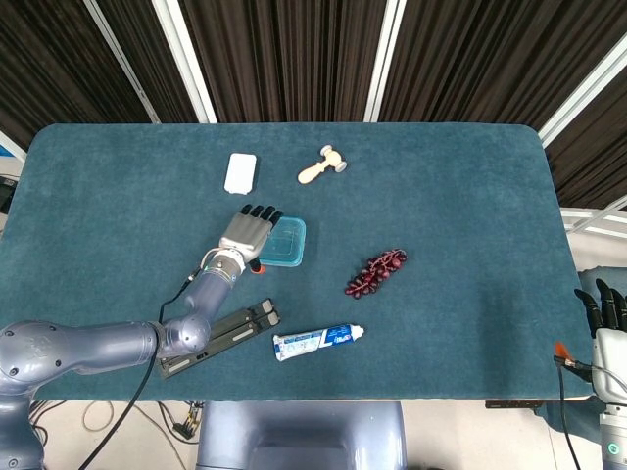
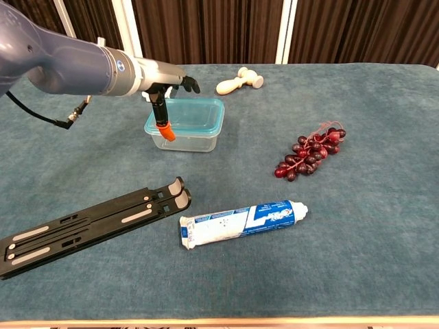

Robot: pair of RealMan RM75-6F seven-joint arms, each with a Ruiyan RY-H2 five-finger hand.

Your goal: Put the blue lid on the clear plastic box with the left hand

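Note:
The blue lid (image 1: 287, 240) lies flat on the clear plastic box (image 2: 194, 140) near the table's middle. My left hand (image 1: 245, 233) hovers over the box's left rear edge. Its fingers stretch out above the lid (image 2: 195, 115) and its orange-tipped thumb hangs down at the box's left front corner. In the chest view the left hand (image 2: 168, 86) holds nothing; whether the thumb touches the lid I cannot tell. My right hand (image 1: 609, 318) is off the table at the lower right, fingers up and empty.
A bunch of red grapes (image 2: 310, 152) lies right of the box. In front of it lie a toothpaste tube (image 2: 240, 221) and a black folding stand (image 2: 89, 226). A wooden roller (image 1: 322, 166) and a small white block (image 1: 240, 172) sit behind it.

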